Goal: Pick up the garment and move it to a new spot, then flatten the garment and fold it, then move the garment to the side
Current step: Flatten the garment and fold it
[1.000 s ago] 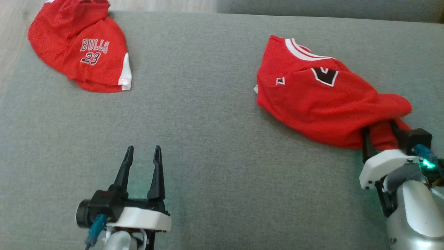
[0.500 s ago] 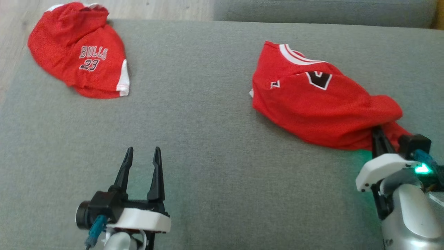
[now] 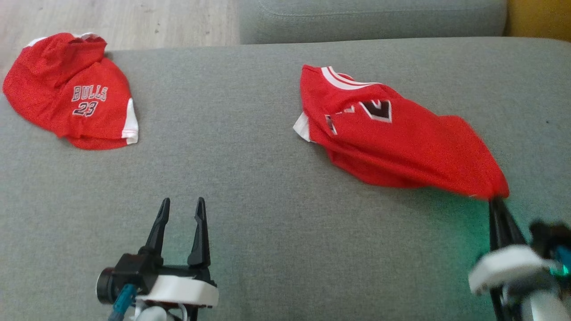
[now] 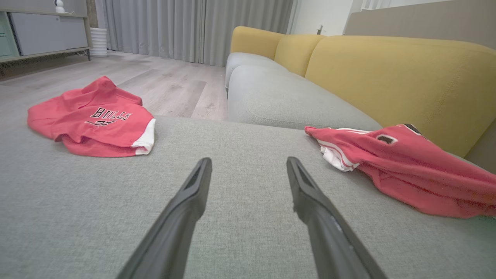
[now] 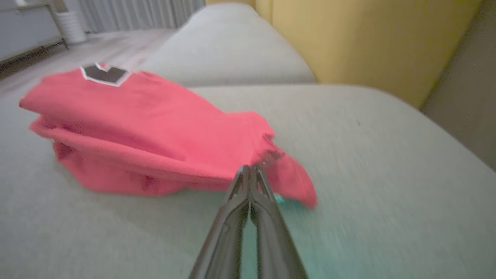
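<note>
Now we see the right gripper (image 3: 496,201) with its two dark fingers pressed together on the near right corner of the red jersey (image 3: 401,142). We read the jersey as lying on the right half of the grey seat cushion (image 3: 267,232), its white-striped collar at the far left end and the pinched corner at the near right end. Its long axis thus runs on a diagonal, away from the right gripper and toward the robot's left. The pinched end appears raised a little off the cushion, while the collar end rests on it; we judge the pick-up step to be under way, the carry to a new spot not yet done. The left gripper (image 3: 183,203) hangs low over bare cushion with its fingers apart and nothing between them, well apart from the red jersey; the right arm is the nearer. A second jersey (image 3: 76,107), lettered BULLS 23, lies crumpled at the far left edge of the cushion. A pull along that diagonal should draw the cloth out lengthwise.
</note>
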Robot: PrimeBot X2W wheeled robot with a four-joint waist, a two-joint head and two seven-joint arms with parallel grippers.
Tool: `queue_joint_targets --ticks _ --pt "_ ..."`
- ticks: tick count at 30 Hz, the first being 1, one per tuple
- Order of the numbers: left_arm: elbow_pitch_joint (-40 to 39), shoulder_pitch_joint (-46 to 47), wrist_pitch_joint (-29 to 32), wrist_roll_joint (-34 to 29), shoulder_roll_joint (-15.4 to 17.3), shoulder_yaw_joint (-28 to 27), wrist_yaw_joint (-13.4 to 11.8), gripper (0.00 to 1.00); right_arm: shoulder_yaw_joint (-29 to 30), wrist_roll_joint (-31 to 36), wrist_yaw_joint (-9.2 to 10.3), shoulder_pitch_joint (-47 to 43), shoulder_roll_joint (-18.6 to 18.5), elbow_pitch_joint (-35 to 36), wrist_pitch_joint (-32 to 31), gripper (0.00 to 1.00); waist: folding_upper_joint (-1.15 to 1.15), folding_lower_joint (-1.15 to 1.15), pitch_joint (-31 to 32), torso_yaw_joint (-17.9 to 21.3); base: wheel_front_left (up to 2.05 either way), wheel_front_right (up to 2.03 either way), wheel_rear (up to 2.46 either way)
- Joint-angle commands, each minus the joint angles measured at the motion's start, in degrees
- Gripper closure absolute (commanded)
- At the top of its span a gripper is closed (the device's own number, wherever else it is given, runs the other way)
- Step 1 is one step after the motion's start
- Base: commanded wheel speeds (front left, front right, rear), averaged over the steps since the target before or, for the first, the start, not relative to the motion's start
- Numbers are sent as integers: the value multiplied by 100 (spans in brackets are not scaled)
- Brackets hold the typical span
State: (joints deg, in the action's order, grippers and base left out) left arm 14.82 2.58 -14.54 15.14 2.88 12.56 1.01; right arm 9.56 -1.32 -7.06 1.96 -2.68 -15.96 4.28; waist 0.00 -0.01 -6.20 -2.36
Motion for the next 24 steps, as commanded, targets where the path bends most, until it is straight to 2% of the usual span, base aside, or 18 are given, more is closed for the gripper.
queue_joint_targets --ticks 1,4,9,10,11,12,17,24 --pt "-193 87 -46 -25 0 -245 -3 0 -85 -132 -43 -126 -22 291 -96 100 0 1 -32 36 0 0 0" --pt "-208 107 -46 -39 0 -261 12 0 15 -167 -43 -433 -22 225 -258 100 0 1 -84 73 0 0 0" --pt "-201 159 -46 -54 -1 -265 38 0 136 27 -43 -366 -21 -166 -247 100 0 1 -150 107 0 0 0" --pt "-193 171 -46 -56 -1 -264 43 0 155 78 -43 -299 -21 -250 -195 88 0 1 -163 116 0 0 0" --pt "-178 183 -46 -59 -1 -260 51 0 137 78 -43 -219 -21 -311 -121 18 0 1 -176 127 0 0 0" --pt "-155 198 -46 -54 -1 -253 64 0 117 28 -43 -135 -21 -348 -40 0 0 1 -184 136 0 0 0" --pt "7 465 -14 227 0 -172 196 0 154 -29 -43 226 -21 -142 296 0 0 1 -252 239 0 0 0" --pt "663 1669 619 205 9 171 388 0 -80 2 -43 718 -21 746 459 0 0 1 -594 591 0 0 0"
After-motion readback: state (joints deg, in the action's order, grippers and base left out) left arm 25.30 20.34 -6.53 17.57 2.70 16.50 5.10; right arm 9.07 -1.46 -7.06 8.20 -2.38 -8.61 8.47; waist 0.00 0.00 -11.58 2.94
